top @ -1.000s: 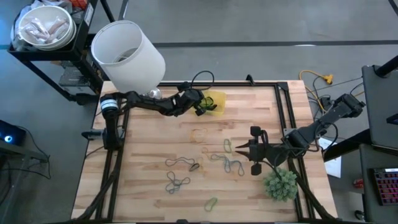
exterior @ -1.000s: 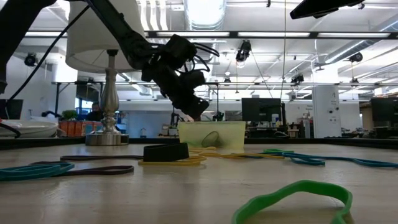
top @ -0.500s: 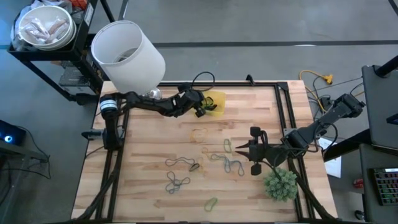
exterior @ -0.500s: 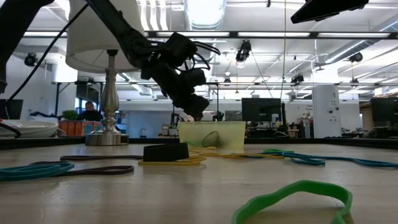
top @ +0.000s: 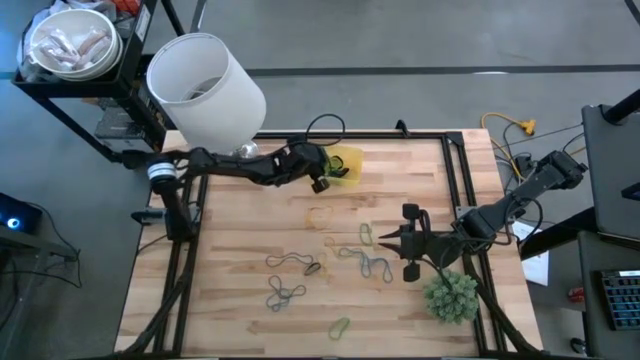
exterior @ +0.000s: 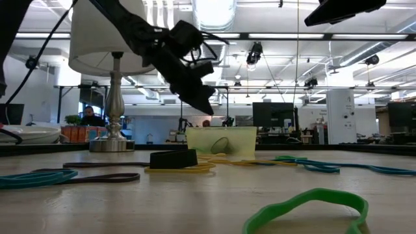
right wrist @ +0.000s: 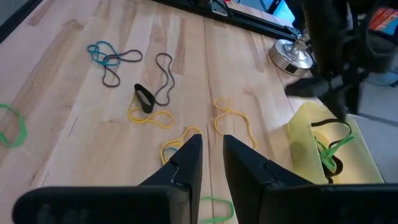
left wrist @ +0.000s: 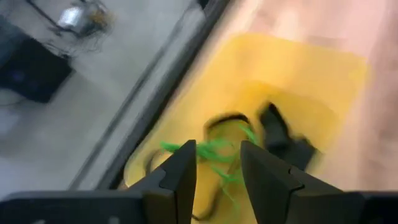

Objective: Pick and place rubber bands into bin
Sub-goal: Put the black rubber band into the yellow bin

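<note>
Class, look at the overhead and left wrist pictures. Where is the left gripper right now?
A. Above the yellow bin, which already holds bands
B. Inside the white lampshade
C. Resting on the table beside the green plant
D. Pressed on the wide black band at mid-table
A: the left gripper is raised over the yellow bin, where green and black rubber bands already lie.

The wooden tabletop (top: 230,250) is carrying scattered rubber bands (top: 300,265), the yellow bin (top: 345,165) near its far edge, a lamp base (top: 247,150) and a green plant (top: 450,297)
</note>
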